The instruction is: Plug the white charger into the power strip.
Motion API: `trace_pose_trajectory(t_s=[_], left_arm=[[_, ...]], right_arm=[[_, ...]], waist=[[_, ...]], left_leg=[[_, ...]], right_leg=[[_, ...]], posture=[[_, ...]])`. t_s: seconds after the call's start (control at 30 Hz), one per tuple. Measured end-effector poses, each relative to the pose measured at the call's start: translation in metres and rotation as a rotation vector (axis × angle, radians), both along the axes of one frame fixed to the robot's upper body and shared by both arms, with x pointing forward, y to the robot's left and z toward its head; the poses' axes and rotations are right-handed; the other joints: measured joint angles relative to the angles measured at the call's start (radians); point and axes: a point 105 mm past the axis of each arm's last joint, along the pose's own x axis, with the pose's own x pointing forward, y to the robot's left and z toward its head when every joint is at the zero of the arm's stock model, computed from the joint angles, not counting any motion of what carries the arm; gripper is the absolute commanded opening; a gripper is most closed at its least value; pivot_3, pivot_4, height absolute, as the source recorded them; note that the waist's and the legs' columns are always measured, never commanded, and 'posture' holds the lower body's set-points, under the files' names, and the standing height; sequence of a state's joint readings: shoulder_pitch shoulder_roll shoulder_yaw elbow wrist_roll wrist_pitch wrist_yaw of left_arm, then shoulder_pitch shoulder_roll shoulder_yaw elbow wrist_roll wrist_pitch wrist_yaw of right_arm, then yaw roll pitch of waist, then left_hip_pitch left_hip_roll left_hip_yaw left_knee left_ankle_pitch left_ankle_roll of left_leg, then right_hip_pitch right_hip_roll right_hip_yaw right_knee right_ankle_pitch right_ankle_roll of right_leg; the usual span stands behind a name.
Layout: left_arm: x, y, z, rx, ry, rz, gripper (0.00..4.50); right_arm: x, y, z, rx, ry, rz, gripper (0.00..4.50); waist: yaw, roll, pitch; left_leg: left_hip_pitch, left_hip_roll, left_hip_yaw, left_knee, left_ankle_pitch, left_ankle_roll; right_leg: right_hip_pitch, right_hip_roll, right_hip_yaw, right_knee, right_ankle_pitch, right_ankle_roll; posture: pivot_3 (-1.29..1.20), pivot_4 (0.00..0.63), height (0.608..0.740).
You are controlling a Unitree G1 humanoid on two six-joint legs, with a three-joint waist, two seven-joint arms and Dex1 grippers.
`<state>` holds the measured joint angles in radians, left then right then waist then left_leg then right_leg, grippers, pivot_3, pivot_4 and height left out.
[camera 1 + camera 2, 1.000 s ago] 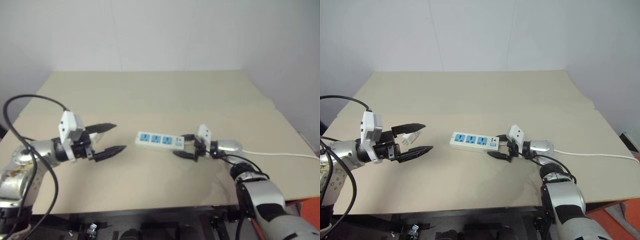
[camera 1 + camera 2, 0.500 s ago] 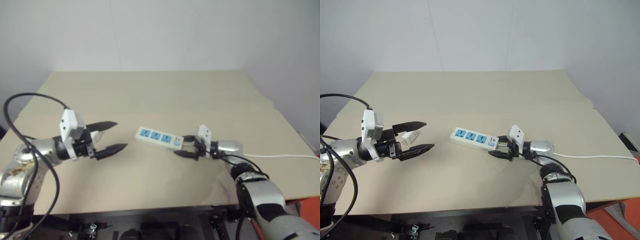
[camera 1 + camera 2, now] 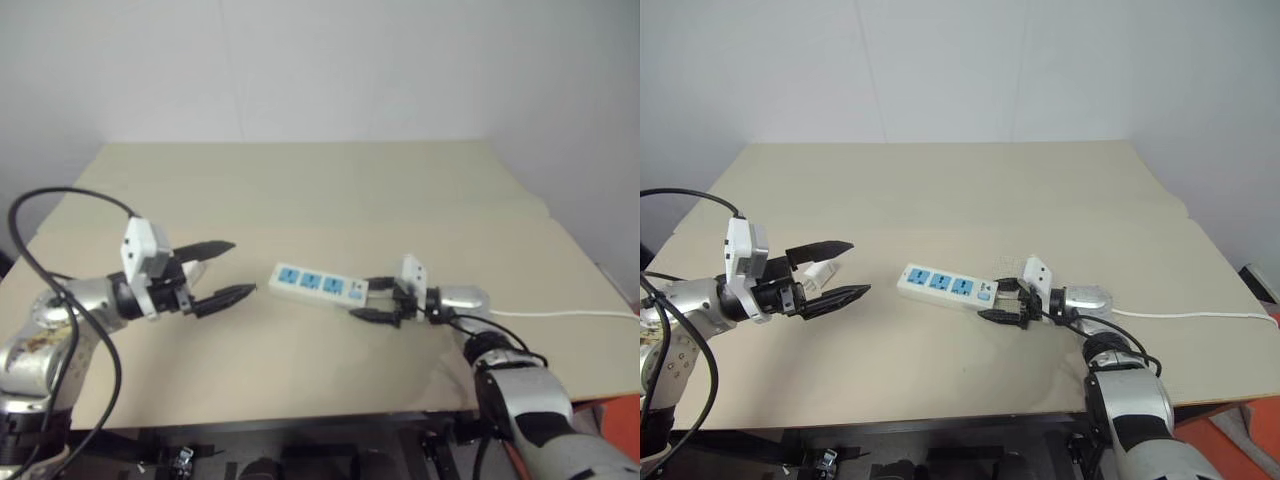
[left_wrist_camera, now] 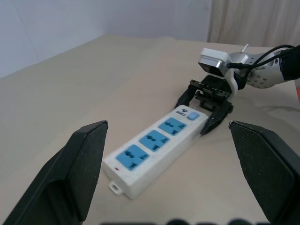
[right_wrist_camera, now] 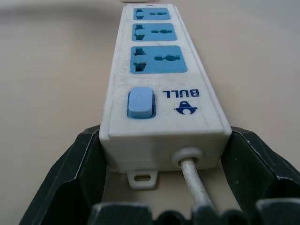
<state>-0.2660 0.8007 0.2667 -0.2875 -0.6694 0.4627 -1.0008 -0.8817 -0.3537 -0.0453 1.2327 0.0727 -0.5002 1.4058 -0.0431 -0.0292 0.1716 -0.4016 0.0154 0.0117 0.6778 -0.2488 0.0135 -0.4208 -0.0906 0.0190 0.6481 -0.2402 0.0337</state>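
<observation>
Dragged strip [image 3: 946, 285] a bit nearer, switch end pinched in right gripper [image 3: 1005, 305], charger [image 3: 818, 271] on table beside wide-open left gripper [image 3: 845, 270] fingers

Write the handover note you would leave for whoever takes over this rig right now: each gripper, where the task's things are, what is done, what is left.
Left gripper: open, hovering above the table, holding nothing.
Right gripper: fingers straddle the switch end of the power strip; grip not confirmed.
Power strip: flat on the table, all three sockets empty.
White charger: on the table beside the left gripper's fingers, not held.
Done: nothing plugged in.
Left: pick up the charger and push it into a socket.
</observation>
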Motion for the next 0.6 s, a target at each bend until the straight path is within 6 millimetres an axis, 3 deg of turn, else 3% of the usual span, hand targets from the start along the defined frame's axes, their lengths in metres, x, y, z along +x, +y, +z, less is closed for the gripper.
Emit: trace_pose_trajectory(t_s=[0.17,0.33,0.47,0.6], left_arm=[[0.005,0.007,0.004,0.022,-0.004,0.022,4.50],[0.023,0.021,0.011,0.121,-0.030,0.145,4.50],[0.064,0.035,0.007,0.309,0.039,0.423,4.50],[0.093,0.046,0.013,0.358,0.207,0.524,4.50]], right_arm=[[-0.016,-0.002,-0.004,0.005,0.004,0.107,3.41],[-0.019,-0.002,-0.005,0.015,-0.021,0.122,3.41],[-0.021,0.000,-0.007,0.010,-0.037,0.129,3.41],[-0.021,0.003,-0.006,0.009,-0.044,0.134,3.41]], waist=[[0.000,0.000,0.000],[0.000,0.000,0.000],[0.001,0.000,0.000],[-0.002,0.000,0.000]], left_leg=[[0.000,0.000,0.000,0.000,0.000,0.000],[0.001,0.000,0.000,0.000,0.000,0.000],[0.001,-0.001,-0.001,0.000,0.000,-0.001],[0.001,-0.001,-0.001,0.000,0.001,-0.002]], right_leg=[[0.000,0.000,0.000,0.000,0.000,0.000],[0.000,0.000,0.000,0.000,0.000,0.000],[0.001,0.001,-0.001,0.000,0.000,0.001],[0.001,0.003,-0.001,0.002,0.001,0.001]], posture=[[0.00,0.150,0.740],[0.00,0.150,0.740],[0.00,0.150,0.740],[0.00,0.150,0.740]])
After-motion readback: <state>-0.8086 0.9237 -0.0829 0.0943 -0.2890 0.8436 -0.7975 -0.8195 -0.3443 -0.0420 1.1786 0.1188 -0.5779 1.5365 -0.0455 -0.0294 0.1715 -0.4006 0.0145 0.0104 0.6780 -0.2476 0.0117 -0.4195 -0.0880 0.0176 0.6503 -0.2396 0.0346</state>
